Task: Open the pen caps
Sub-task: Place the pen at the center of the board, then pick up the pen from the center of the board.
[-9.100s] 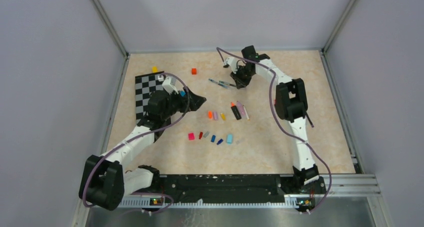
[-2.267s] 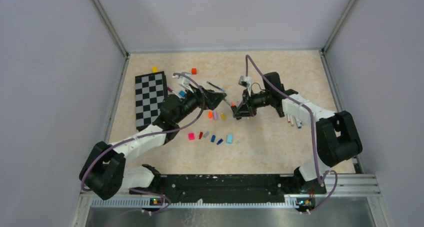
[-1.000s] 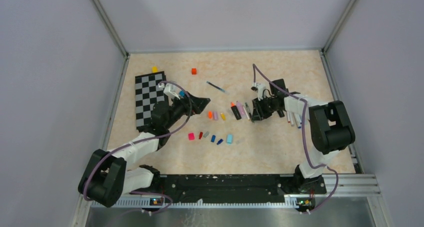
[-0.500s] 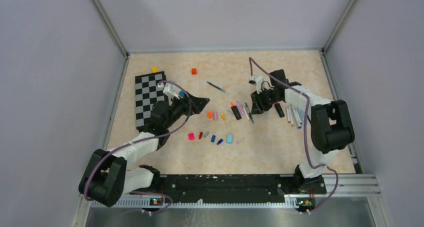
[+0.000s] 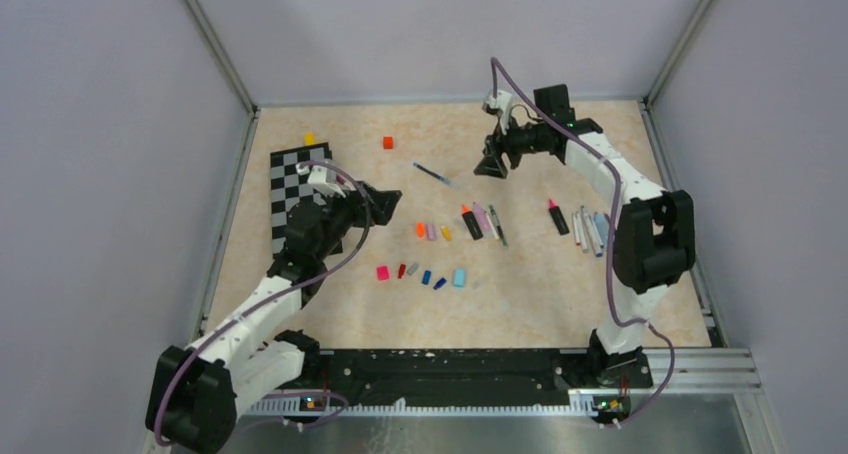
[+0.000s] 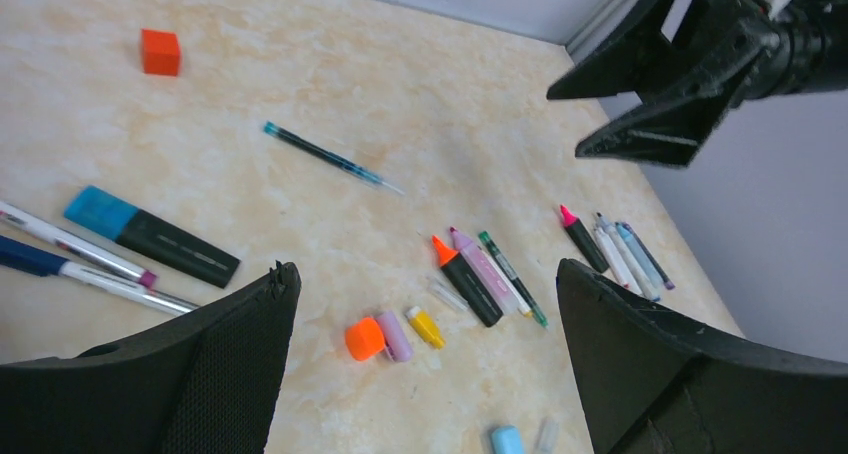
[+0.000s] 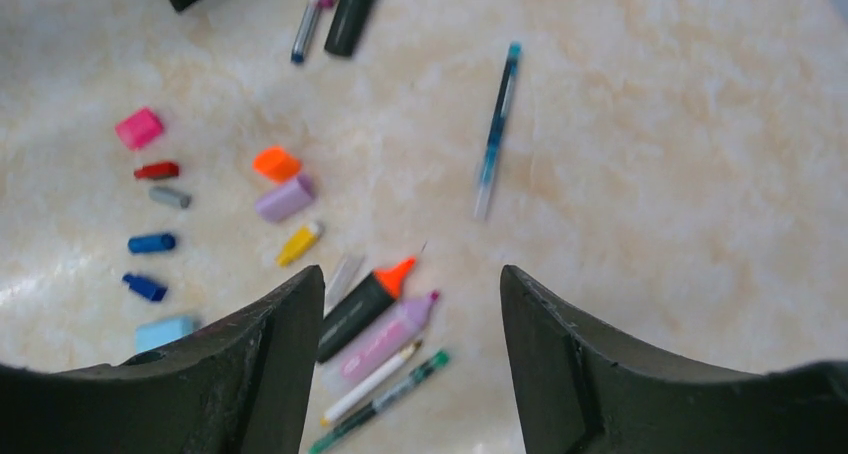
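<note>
Tabletop strewn with pens and loose caps, both grippers apart

Marbled beige tabletop [image 5: 540, 294] carries a flat black-and-white checkerboard [image 5: 288, 169] at the left. The left gripper [image 5: 388, 206], matte black wedge fingers spread wide, holds nothing. The right gripper [image 5: 490, 167], jaws apart and empty, hangs near a thin blue pen [image 5: 432, 173]. Slim uncapped pens [image 5: 482, 221] lie between the two grippers. Small, glossy plastic pen caps [image 5: 432, 231] sit just left of them, nearer the left gripper.
</note>
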`<state>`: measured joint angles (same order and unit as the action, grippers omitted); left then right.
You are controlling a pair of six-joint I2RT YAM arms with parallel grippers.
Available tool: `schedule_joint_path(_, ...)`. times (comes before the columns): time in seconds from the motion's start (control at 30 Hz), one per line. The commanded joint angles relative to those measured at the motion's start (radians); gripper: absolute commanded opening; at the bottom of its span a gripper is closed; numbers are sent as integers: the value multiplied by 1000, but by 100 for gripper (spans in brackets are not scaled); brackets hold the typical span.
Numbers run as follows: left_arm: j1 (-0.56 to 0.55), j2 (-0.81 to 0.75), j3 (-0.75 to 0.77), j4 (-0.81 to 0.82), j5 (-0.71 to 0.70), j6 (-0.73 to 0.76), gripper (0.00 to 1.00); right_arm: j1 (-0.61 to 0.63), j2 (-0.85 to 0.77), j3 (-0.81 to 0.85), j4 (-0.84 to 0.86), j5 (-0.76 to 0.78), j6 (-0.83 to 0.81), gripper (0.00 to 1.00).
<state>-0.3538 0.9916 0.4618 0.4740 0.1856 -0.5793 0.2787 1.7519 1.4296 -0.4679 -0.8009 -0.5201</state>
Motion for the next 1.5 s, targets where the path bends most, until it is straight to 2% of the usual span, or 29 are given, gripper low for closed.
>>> schedule_joint_path(0.0, 8, -98, 42, -103, -88, 156, 99, 60, 192, 267, -82, -47, 51, 64)
schedule_joint_path(0.07, 8, -124, 45, -141, -100, 183, 99, 116, 258, 335, -122, 86, 29, 64)
schedule_joint_path(0.13, 7, -141, 49, -177, -114, 200, 99, 164, 319, 394, -121, 220, 84, 64)
schedule_joint_path(0.33, 10, -148, 28, -195, -124, 201, 99, 252, 538, 647, -235, 511, 139, 58)
schedule_joint_path(0.53, 9, -127, 18, -186, -105, 194, 99, 287, 638, 729, -216, 645, 166, 55)
schedule_joint_path(0.9, 11, -101, 18, -178, -90, 190, 99, 287, 720, 790, -187, 633, 194, 45)
schedule_joint_path(0.93, 10, -101, 20, -182, -89, 190, 99, 287, 730, 801, -186, 628, 198, 41)
schedule_joint_path(1.1, 10, -105, 26, -195, -88, 185, 99, 287, 764, 832, -193, 599, 210, 34)
schedule_joint_path(1.23, 11, -101, 26, -188, -75, 163, 99, 286, 774, 837, -206, 592, 210, 25)
schedule_joint_path(1.37, 10, -93, 32, -181, -54, 139, 99, 286, 781, 834, -225, 600, 198, 7)
schedule_joint_path(1.43, 11, -94, 29, -175, -44, 126, 99, 286, 780, 829, -236, 613, 186, 0)
schedule_joint_path(1.47, 11, -96, 25, -169, -38, 115, 99, 286, 779, 826, -239, 624, 179, 0)
